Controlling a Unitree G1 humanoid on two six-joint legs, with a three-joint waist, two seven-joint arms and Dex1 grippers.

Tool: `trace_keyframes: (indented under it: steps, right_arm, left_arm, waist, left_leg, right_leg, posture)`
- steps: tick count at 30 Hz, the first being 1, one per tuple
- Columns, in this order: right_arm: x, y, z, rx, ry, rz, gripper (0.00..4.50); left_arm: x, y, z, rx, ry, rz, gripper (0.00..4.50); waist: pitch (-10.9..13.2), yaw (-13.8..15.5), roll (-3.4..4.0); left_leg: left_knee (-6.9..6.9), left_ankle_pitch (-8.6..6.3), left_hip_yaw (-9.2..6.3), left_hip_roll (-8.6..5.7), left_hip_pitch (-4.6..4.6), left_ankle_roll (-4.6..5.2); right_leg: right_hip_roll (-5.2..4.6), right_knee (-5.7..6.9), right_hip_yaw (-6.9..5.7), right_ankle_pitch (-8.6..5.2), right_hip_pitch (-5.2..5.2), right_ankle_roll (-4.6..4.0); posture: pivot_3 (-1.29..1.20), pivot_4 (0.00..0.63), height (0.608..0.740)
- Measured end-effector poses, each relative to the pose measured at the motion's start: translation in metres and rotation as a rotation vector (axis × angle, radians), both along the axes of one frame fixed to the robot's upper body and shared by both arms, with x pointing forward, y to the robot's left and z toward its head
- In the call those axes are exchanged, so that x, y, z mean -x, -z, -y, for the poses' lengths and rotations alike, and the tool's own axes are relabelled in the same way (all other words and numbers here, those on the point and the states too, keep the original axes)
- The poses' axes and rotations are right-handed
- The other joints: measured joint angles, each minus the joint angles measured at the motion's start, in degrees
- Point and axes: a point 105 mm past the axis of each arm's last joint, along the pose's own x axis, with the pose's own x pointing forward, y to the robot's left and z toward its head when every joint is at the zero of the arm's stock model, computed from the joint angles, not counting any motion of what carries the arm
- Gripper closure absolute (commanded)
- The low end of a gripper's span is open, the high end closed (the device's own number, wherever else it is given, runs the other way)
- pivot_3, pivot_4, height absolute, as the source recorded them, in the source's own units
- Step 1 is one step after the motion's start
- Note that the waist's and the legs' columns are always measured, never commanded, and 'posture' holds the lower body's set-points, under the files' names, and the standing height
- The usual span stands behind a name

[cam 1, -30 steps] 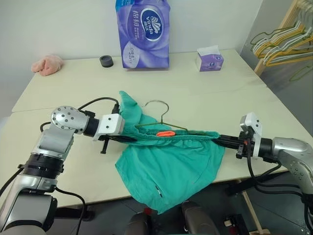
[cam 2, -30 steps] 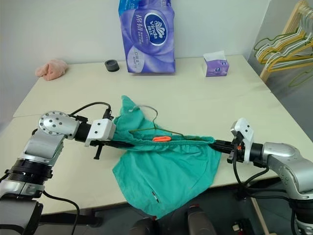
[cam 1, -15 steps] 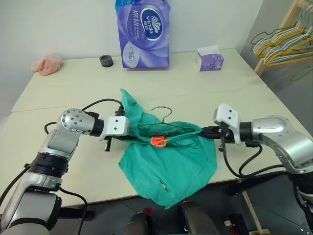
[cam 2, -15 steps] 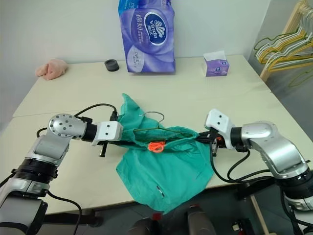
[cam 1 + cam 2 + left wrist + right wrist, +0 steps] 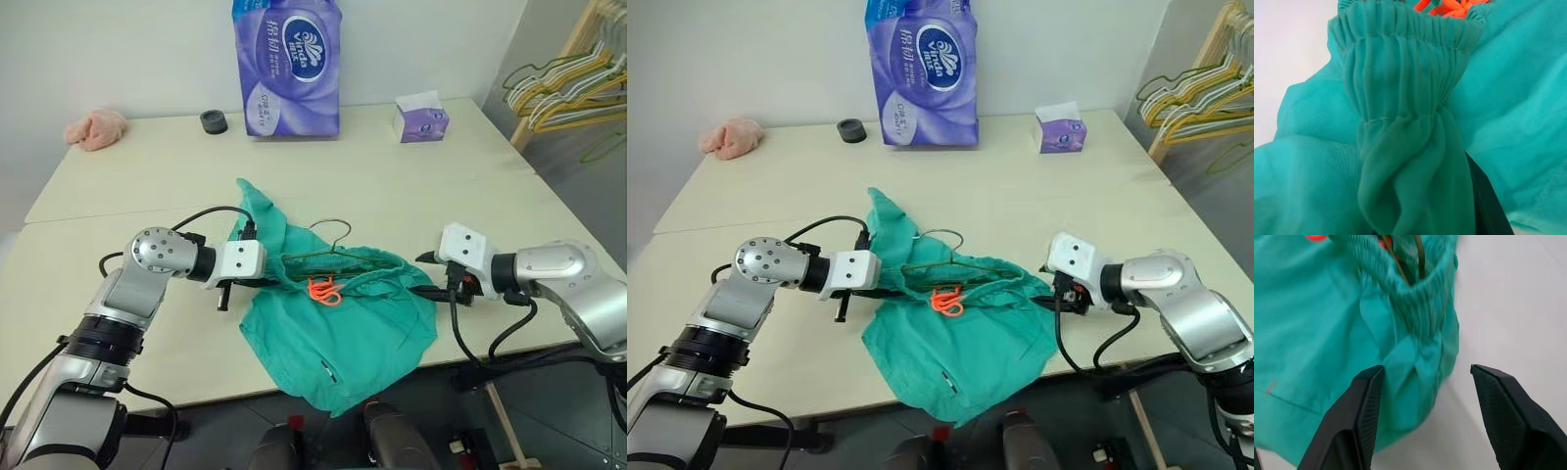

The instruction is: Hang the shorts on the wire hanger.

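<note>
I count one pair of shorts (image 5: 338, 323) on the table (image 5: 118, 186), draped over its near edge, one wire hanger (image 5: 328, 253) apparently tucked inside the waistband. My left claw (image 5: 257, 284) grips the waistband's left end; my right claw (image 5: 1422, 406) stands released beside the shorts' right end.

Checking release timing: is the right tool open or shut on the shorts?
Open. The right tool has its two black fingers spread apart, with the shorts' waistband corner lying loose between them, unpinched.
</note>
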Motion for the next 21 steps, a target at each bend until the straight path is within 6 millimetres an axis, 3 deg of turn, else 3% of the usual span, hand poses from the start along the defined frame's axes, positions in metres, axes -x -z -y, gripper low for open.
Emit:
trace_keyframes:
  steps: [4,12,15,21]
  right_arm:
    - [-0.005,0.016,-0.001,0.007,0.019,-0.03,1.47]
    - [-0.026,0.025,-0.033,0.038,-0.087,-0.019,1.47]
    - [-0.027,0.03,-0.04,0.047,-0.127,-0.05,2.1]
    - [-0.028,0.031,-0.043,0.077,-0.172,-0.077,4.24]
  left_arm:
    - [0.001,0.004,0.004,-0.001,0.015,-0.012,4.5]
    - [0.002,0.004,0.008,0.0,0.026,-0.017,4.5]
    - [0.002,0.004,0.009,0.004,0.023,-0.024,4.5]
    - [0.006,0.003,0.015,0.031,0.034,-0.045,4.5]
  waist:
    - [0.0,-0.35,0.0]
    - [-0.01,-1.0,0.01]
    - [-0.01,-1.12,0.01]
    - [-0.01,-1.32,0.02]
  left_leg:
    - [-0.01,0.0,0.01,0.01,0.02,0.0]
    - [-0.02,0.0,-0.04,-0.01,0.0,0.0]
    - [-0.01,0.0,-0.04,-0.02,-0.01,0.0]
    - [-0.02,0.0,-0.06,-0.01,0.0,0.0]
  right_leg:
    - [0.02,0.01,0.01,0.0,0.0,0.0]
    - [0.01,0.0,-0.03,0.01,0.0,-0.01]
    - [0.0,0.0,-0.01,0.01,0.0,-0.01]
    - [0.0,0.01,-0.03,0.01,0.0,-0.01]
  posture:
    - [-0.23,0.127,0.74]
    - [-0.22,0.121,0.74]
    - [-0.21,0.12,0.74]
    - [-0.21,0.12,0.74]
